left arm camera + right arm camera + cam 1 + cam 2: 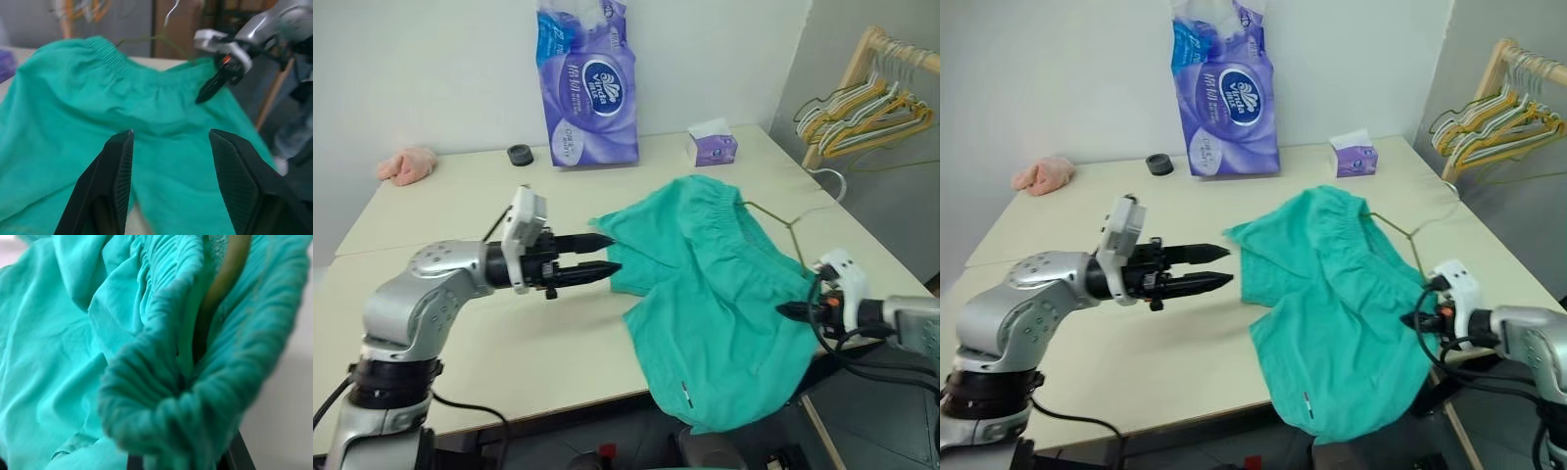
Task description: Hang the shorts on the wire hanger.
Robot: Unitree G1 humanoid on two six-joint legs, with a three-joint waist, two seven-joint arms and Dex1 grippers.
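Pinching shorts [715, 294] waistband w/ right pincer [787, 310] clamped shut at tabletop [460, 323] right edge, prob. to keep cloth draped over wire hanger [781, 225] underneath. Left pincer [607, 254] about half open, empty, level, just beside shorts' near-left side, prob. ready to regrip.

The left arm [421, 294] is built of rounded silver-grey metal shells dotted with small dark screw holes, stacked on a black ribbed joint ring; a white block sits at its wrist, ahead of a black housing; the left gripper [605, 253] has two slim, tapering black fingers [110, 196] with finely textured inner faces; the right arm [1528, 343] is silver-grey too, with a white wrist block, looping black cables, an orange spot, and the black-fingered right gripper [787, 311].
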